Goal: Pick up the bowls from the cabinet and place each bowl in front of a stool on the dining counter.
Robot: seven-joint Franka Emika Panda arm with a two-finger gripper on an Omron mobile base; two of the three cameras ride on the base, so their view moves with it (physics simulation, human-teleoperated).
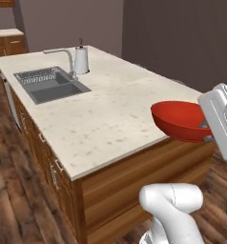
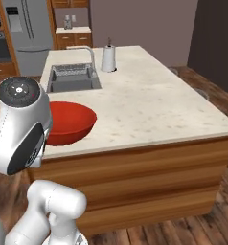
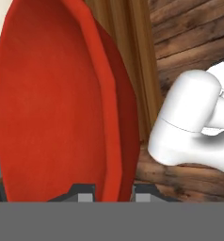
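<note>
A glossy red bowl (image 1: pixel 180 119) (image 2: pixel 68 122) hangs level by the near edge of the dining counter (image 1: pixel 101 109) (image 2: pixel 149 105), partly over the beige stone top. I cannot tell whether it touches the top. My gripper (image 1: pixel 205 127) (image 3: pixel 115 190) is shut on the bowl's rim, one finger inside and one outside. Seen from the hand, the bowl (image 3: pixel 52 103) stands on edge and takes up the left half of the view. In the right base view my white hand covers the bowl's left side. The cabinet is in view below the top.
An inset grey sink (image 1: pixel 48 83) (image 2: pixel 73 79) with a faucet (image 1: pixel 63 55) (image 2: pixel 87 52) and a white roll on a stand (image 1: pixel 81 59) (image 2: pixel 108 58) sit at the counter's far end. A grey stool seat (image 2: pixel 200 94) shows past the right edge. A fridge (image 2: pixel 25 28) stands behind.
</note>
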